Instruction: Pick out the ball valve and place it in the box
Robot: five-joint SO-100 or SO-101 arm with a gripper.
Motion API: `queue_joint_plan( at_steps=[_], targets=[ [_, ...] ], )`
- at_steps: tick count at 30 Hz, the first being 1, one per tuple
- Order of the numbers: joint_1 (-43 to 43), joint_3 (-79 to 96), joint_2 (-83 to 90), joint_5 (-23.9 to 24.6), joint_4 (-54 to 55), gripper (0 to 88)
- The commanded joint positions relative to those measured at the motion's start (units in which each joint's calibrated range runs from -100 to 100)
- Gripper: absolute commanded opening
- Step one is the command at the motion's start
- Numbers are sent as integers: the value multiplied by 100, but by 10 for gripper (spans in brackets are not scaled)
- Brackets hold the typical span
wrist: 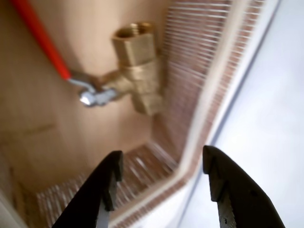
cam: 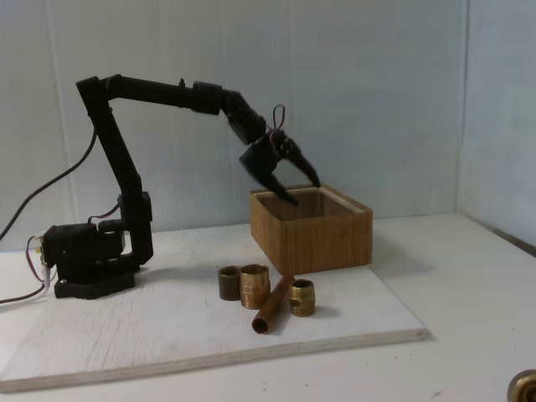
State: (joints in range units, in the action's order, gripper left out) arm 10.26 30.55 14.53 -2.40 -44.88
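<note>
The ball valve (wrist: 137,71), a knobbly brass body with a thin red lever handle, lies on the floor inside the box (wrist: 190,71), close to one ribbed wall. My gripper (wrist: 161,164) hangs open above the box's corner, both black fingers apart with nothing between them. In the fixed view the gripper (cam: 301,188) hovers just over the rim of the square wooden box (cam: 311,230), and the valve is hidden behind the box walls.
Short brass threaded sleeves (cam: 255,285), a darker sleeve (cam: 229,282), another fitting (cam: 302,297) and a copper tube (cam: 274,305) lie on the white board (cam: 151,335) in front of the box. A brass part (cam: 525,387) sits at the bottom right corner.
</note>
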Motion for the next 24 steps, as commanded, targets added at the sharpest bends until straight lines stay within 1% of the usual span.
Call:
queue_joint_plan(
  at_steps=[1,4,7,13,14,15,17,19,21,24],
  targets=[
    [-111,-1015,222,18,-363,179],
    [-259,-1809,222,18,-819,179],
    [-296,-2631,222,18,-1525,179],
    [-229,-4309,222,-3,-3428,172],
    [-229,-4589,222,23,-3729,151],
    [-214,-4869,222,28,-4005,110],
    [-89,-5374,222,54,-4461,1],
    [-23,-5835,222,132,-5004,21],
    [51,-6205,239,235,-5469,3],
    [140,-6124,629,494,-5451,9]
  ],
)
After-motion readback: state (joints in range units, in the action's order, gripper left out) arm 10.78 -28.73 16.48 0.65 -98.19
